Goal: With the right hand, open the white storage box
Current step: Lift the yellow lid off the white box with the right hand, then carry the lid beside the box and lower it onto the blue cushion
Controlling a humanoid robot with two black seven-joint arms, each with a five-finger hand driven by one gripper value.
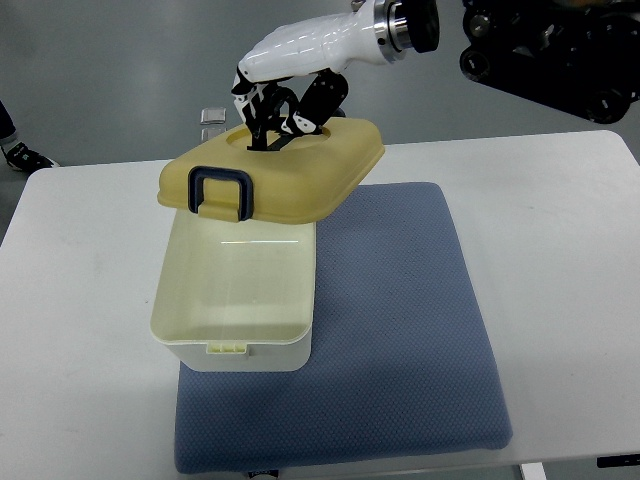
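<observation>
One robot hand (290, 85), right, grips yellow lid (275, 170) raised off white storage box (240, 300); fingertips partly hidden in lid recess

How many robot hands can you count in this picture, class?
2. The right hand is at the top, above the table, gripping the recess in the top of the yellow lid over the storage box. Part of the left hand shows at the left edge.

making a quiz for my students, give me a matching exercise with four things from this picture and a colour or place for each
Things:
1. lid
2. lid handle
3. storage box
4. mat

Descriptions:
A. dark blue, on the yellow part
B. blue-grey, lying flat on the table
C. yellow, lifted and held by the right hand
D. cream-white, open, inside looks empty

Pairs: 1-C, 2-A, 3-D, 4-B
</observation>
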